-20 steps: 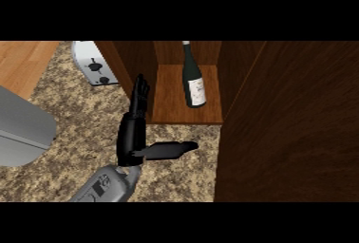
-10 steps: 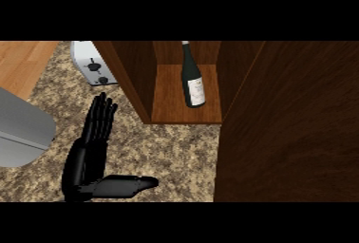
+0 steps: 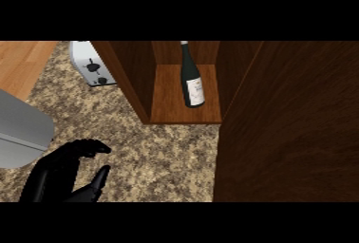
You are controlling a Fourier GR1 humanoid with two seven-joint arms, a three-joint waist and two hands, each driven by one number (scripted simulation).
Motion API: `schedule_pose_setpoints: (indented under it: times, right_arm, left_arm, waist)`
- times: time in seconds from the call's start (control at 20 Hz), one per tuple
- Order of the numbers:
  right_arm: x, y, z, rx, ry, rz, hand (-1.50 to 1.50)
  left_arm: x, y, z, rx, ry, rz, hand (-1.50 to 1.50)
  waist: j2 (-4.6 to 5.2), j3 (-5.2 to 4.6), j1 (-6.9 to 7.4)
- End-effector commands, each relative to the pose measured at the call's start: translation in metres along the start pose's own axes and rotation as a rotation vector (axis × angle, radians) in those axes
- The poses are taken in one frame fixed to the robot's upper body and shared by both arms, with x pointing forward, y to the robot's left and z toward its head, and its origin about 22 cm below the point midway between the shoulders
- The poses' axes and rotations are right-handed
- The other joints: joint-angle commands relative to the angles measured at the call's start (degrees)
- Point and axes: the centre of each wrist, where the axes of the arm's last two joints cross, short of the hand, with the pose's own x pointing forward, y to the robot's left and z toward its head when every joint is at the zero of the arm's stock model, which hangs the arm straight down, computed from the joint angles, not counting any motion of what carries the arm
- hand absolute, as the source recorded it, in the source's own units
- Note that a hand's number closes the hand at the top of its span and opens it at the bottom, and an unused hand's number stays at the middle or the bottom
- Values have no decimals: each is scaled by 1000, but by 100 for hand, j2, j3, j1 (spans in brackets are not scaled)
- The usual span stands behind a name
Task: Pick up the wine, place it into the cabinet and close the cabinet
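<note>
The wine bottle [image 3: 192, 78], dark green with a white label, stands on the shelf inside the wooden cabinet [image 3: 184, 114], neck pointing up. The cabinet stands open, and its dark door panel [image 3: 288, 128] fills the right side of the view. My left hand [image 3: 67, 171] is low at the left over the counter, well away from the bottle. It holds nothing; its fingers are loosely bent at the tips and the thumb sticks out. My right hand does not show.
A silver toaster [image 3: 91, 69] stands on the speckled stone counter [image 3: 161, 152] left of the cabinet. A grey rounded object [image 3: 21, 130] sits at the left edge. Wooden floor [image 3: 24, 59] shows at the top left.
My left hand has drawn back from beside the cabinet's left wall, down and left toward the view's lower edge, and its fingers have bent. The bottle has stayed put.
</note>
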Motion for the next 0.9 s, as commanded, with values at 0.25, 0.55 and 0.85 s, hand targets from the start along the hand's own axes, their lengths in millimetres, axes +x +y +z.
schedule_pose_setpoints:
  times: [0.25, 0.55, 0.85]
  right_arm:
    - [27, 26, 11, 72, -84, 35, 150]
    - [19, 21, -15, 208, -98, -87, 150]
    - [37, 42, -42, 306, -116, -94, 150]
  left_arm:
    - [11, 40, 14, -8, -32, -7, 150]
    - [23, 67, 15, -27, 14, 18, 150]
    - [20, 66, 30, -39, 3, -5, 150]
  waist:
    - [9, 4, -25]
    - [38, 0, 82]
    - [35, -3, 121]
